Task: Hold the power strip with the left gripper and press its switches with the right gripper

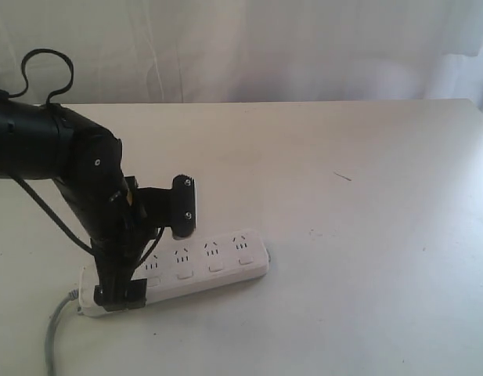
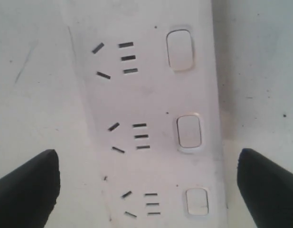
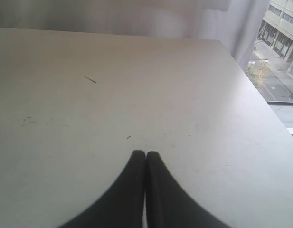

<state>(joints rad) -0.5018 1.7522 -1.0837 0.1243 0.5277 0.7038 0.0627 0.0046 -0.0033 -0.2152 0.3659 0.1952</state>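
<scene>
The white power strip (image 1: pixel 218 262) lies on the table at the front left, its grey cord (image 1: pixel 57 325) trailing off toward the front edge. My left gripper (image 1: pixel 153 252) stands over the strip's cord end, open, one finger (image 1: pixel 184 206) on the far side and the other (image 1: pixel 122 296) on the near side. In the left wrist view the power strip (image 2: pixel 146 99) runs between the wide-apart fingertips (image 2: pixel 30 183), with small gaps on both sides, and three switches (image 2: pixel 189 131) show in a row. My right gripper (image 3: pixel 146 154) is shut over bare table and is out of the exterior view.
The white table (image 1: pixel 366 235) carries a small dark mark (image 1: pixel 343 176) to the right of middle. A pale curtain (image 1: pixel 264 47) hangs behind the table's far edge. The right wrist view shows the table's corner and a window (image 3: pixel 279 33) beyond it.
</scene>
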